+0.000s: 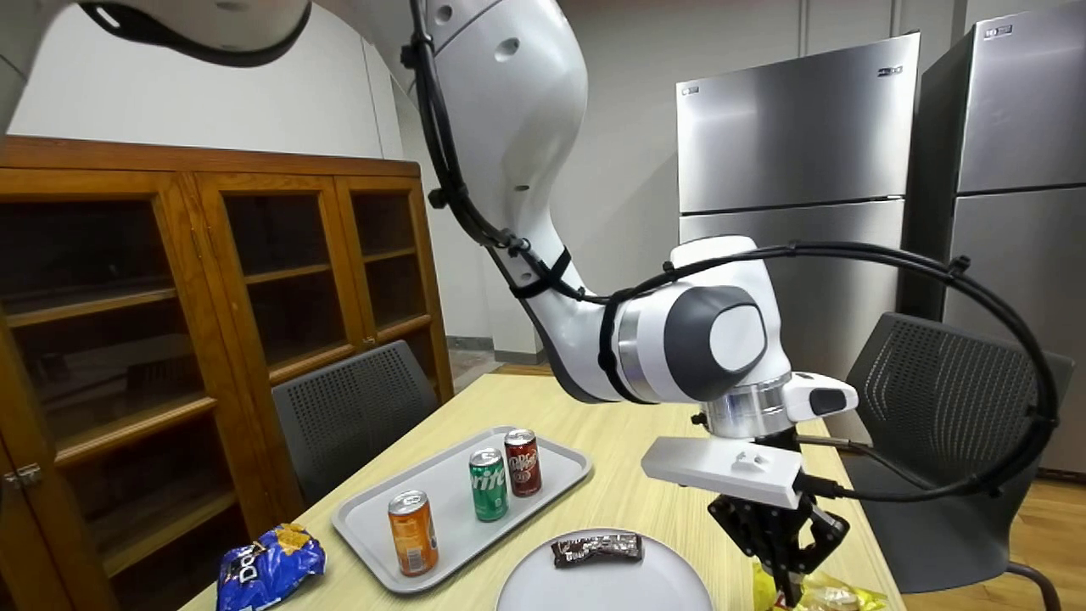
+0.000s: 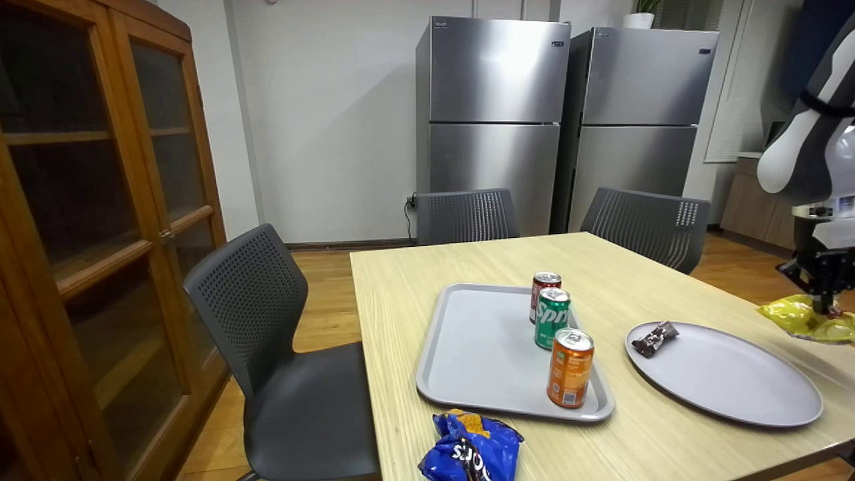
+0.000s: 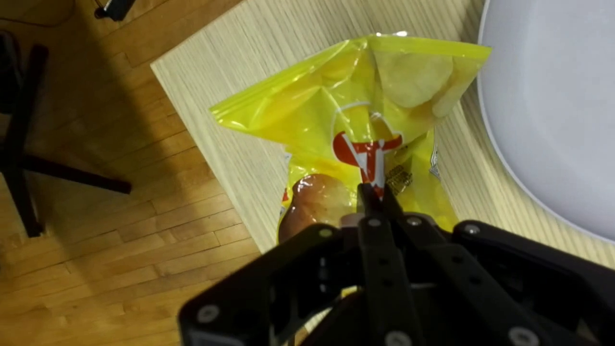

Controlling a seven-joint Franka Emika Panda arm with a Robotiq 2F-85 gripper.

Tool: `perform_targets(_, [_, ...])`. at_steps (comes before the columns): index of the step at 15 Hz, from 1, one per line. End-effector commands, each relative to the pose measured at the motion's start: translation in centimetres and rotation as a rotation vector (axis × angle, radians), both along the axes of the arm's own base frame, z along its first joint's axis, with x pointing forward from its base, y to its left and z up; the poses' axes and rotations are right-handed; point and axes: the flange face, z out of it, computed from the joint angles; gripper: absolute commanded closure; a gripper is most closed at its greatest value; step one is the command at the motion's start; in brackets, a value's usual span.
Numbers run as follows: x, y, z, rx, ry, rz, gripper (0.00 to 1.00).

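Observation:
My gripper [image 3: 377, 191] is shut on a yellow chip bag [image 3: 312, 120], with the bag's red and white logo creased between the fingertips. In the wrist view the bag lies over a corner of the pale wooden table [image 3: 230, 62]; its lower part is hidden behind the fingers. An exterior view shows the bag [image 2: 795, 317] hanging spread below the gripper [image 2: 825, 307]; whether it touches the table I cannot tell. Beside it is a round grey plate [image 2: 735, 381] with a dark wrapped bar [image 2: 654, 339] on its rim side.
A grey tray [image 2: 481, 354] holds an orange can [image 2: 571, 367], a green Sprite can [image 2: 552, 317] and a dark red can [image 1: 523, 465]. A blue Doritos bag [image 1: 271, 568] lies near the tray. Chairs [image 2: 274, 300] stand around the table, and a wooden cabinet [image 1: 212, 339] is to the left.

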Motion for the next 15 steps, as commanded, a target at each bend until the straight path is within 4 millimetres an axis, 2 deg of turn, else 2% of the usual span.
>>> perform_targets(1, [0.6,-1.1,-1.1,-0.026,-0.013,-0.08,1.0])
perform_targets(9, [0.9,-2.2,-2.0,-0.051,-0.018,-0.149,1.0])
perform_targets(10, [1.0,-2.2,-1.9,-0.053,-0.017,-0.142,0.75])
perform_targets(11, [1.0,-2.1,-1.7,-0.052,-0.019,-0.137,0.73])
perform_targets(15, [1.4,-1.5,0.6,-0.075,-0.051,-0.103,0.43])
